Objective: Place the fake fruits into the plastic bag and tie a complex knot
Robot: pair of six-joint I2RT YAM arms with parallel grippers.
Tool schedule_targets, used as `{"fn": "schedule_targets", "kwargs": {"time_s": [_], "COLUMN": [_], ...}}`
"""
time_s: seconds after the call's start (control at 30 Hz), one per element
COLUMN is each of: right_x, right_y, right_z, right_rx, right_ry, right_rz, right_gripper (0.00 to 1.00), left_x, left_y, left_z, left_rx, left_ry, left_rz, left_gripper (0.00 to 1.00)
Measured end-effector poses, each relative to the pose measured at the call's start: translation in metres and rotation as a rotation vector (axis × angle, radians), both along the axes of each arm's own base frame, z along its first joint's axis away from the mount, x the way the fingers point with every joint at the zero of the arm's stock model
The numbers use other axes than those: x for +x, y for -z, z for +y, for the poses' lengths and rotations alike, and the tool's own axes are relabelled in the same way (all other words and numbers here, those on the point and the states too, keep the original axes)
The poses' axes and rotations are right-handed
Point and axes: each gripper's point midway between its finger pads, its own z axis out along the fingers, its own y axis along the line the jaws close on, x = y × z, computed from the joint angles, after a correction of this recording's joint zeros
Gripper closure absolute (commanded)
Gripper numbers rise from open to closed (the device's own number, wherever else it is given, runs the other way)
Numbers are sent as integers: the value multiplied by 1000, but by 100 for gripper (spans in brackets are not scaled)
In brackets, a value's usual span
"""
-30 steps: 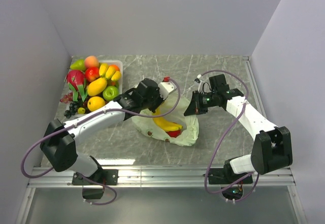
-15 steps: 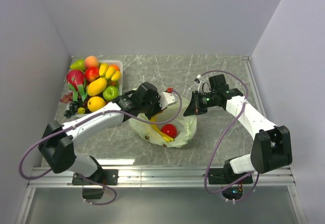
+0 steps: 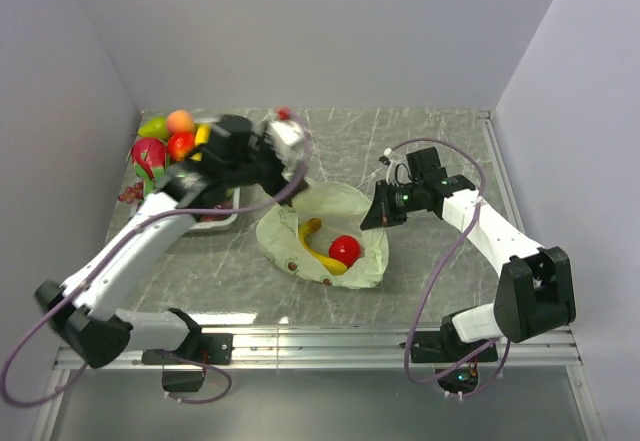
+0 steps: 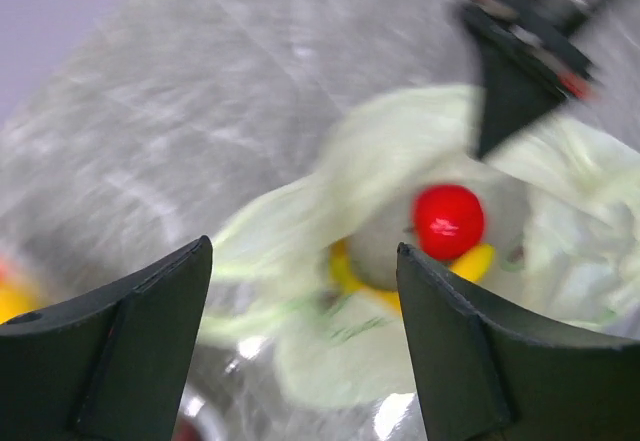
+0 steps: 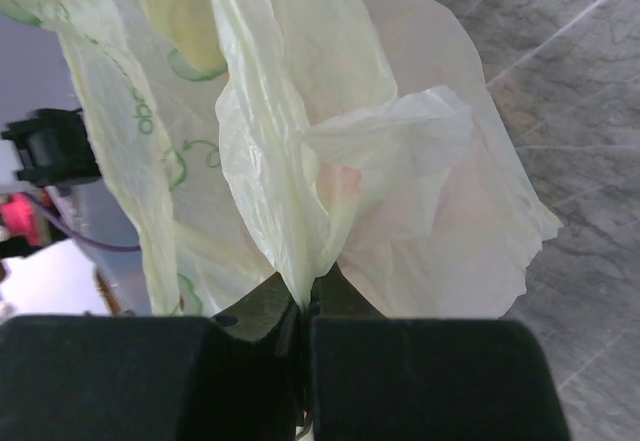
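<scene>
The pale-green plastic bag (image 3: 300, 216) lies open-mouthed at the table's middle, with a red apple (image 3: 344, 250) and a yellow banana (image 3: 313, 244) inside. My right gripper (image 3: 372, 216) is shut on the bag's right edge, pinching a fold of film (image 5: 305, 306). My left gripper (image 3: 285, 151) hangs open and empty above and left of the bag. In its blurred wrist view the jaws (image 4: 302, 251) frame the bag (image 4: 390, 141) and apple (image 4: 449, 221). More fake fruits (image 3: 180, 145) sit piled at the far left. No knot shows.
A clear tray (image 3: 218, 219) holds the fruit pile, partly hidden by my left arm. Dark grapes (image 3: 130, 193) lie beside it near the left wall. Grey walls close in the table on three sides.
My left gripper opened and left the bag, then swung up and left toward the fruit pile. The bag's mouth spread wider. The right gripper held still.
</scene>
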Motion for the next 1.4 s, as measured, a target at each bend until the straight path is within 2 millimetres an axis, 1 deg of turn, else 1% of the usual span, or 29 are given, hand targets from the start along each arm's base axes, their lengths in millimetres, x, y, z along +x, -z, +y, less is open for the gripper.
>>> {"fn": "schedule_targets", "kwargs": {"time_s": [0.07,0.1,0.13,0.17,0.23,0.27,0.33,0.43,0.47,0.53,0.6,0.7,0.9,1.0,1.07,1.2,1.27,1.4], "right_x": [-2,-3,-4,-5,-6,-7,-7,-5,-5,-5,-5,-5,-5,-5,-4,-4,-4,-5], "right_y": [1,1,2,2,3,4,5,6,6,6,6,6,7,7,7,7,8,9], "right_z": [2,4,5,7,8,9,9,7,7,7,7,7,7,7,6,6,6,6], "right_rx": [-28,-41,-54,-67,-84,-92,-103,-114,-115,-116,-116,-116,-120,-121,-122,-123,-124,-126], "right_ry": [-13,-23,-30,-35,-45,-50,-51,-48,-48,-49,-49,-49,-50,-49,-49,-49,-49,-49], "right_rz": [-26,-43,-56,-69,-85,-90,-97,-103,-104,-105,-105,-106,-109,-109,-109,-109,-107,-101], "right_gripper": [100,100,100,100,100,100,100,100,100,100,100,100,100,100,100,100,100,100], "left_x": [13,21,28,34,42,43,43,39,37,36,39,48,67,73,79,91,95,95], "left_y": [-21,-28,-32,-35,-33,-29,-17,9,17,28,38,53,89,100,97,72,63,64], "left_z": [39,63,85,111,155,175,207,252,264,280,287,291,295,294,291,286,285,285], "left_rx": [-52,-67,-74,-75,-61,-45,-5,74,101,149,200,264,347,358,344,314,305,319], "left_ry": [-118,-198,-265,-342,-475,-532,-623,-724,-745,-763,-744,-696,-606,-573,-555,-539,-535,-522], "left_rz": [-13,-21,-25,-27,-24,-14,13,73,93,117,128,143,203,232,226,160,135,127], "left_gripper": [22,22,22,22,22,21,20,19,19,18,18,19,22,22,22,23,23,23]}}
